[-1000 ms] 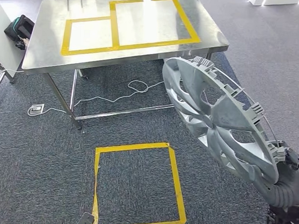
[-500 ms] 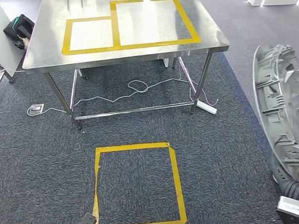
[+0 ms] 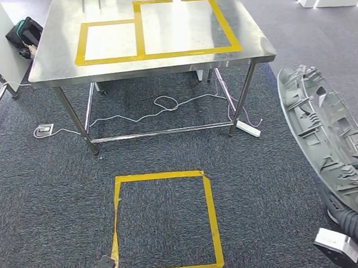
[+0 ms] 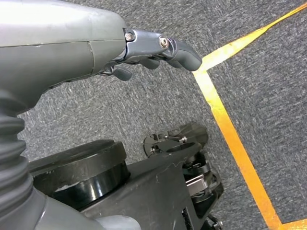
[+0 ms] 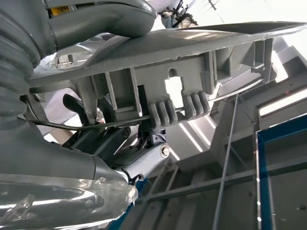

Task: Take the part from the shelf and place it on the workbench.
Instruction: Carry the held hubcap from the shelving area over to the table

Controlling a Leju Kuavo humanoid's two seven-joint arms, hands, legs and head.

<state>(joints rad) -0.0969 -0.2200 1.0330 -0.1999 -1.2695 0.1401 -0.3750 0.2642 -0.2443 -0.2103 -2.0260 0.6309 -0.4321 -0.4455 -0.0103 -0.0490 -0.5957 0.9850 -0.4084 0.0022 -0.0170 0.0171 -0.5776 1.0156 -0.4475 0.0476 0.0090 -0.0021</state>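
— Part (image 3: 322, 140): where is it sitting?
— I'm seeing my right hand (image 5: 119, 143) grasping its rim, fingers (image 5: 77, 106) clamping, right of the surface (image 3: 55, 51). Left hand (image 4: 108, 48) hanging, fingers (image 4: 181, 50) loose, holding nothing.

Grey ribbed wrist cover (image 4: 12, 158), dark screw-jointed fingers (image 4: 170, 50).

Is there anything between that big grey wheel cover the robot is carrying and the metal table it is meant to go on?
Nothing visible blocks the way. The wheel cover, held by the right hand, hangs to the right of the workbench, with only carpet between them. The taped rectangles on top look bare.
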